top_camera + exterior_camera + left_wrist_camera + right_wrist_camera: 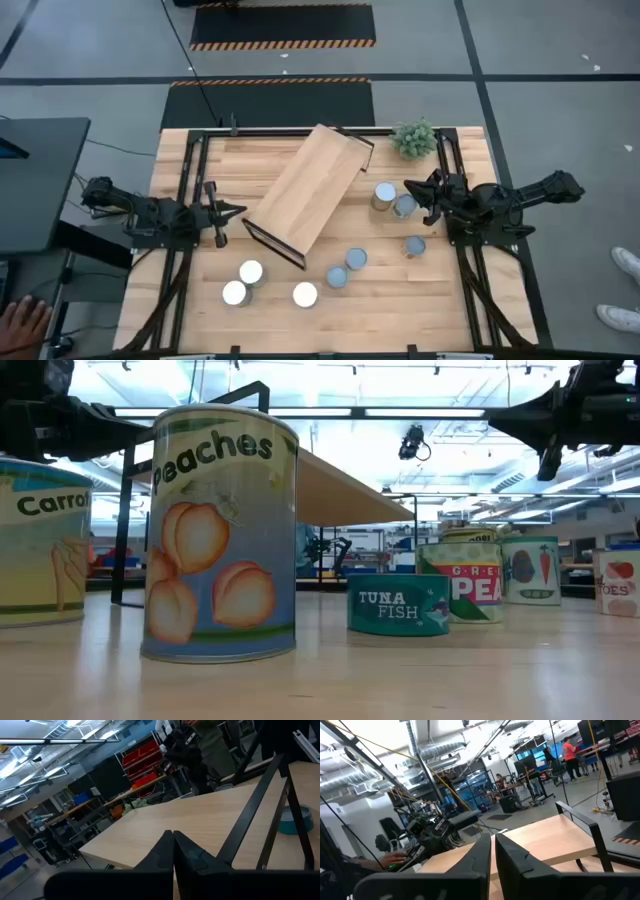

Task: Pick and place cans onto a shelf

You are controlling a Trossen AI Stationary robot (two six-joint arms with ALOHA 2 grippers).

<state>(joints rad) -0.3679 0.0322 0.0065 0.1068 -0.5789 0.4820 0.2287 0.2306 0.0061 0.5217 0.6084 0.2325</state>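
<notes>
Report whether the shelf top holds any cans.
Empty: the shelf board shows bare wood in the high view; all cans stand on the table.

Bench (400, 310) is showing as pale slatted wood, smooth, with a faint sheen. Shelf (305, 192) board is reading as the same light wood, matt, with thin black metal frame ends. Cans (350, 260) are looking metal: tops are showing white or silvery blue-grey near the bench's front edge, and printed paper labels are catching a slight gloss in the low view. Plant (414, 137) at the far right corner is looking like green plastic.
</notes>
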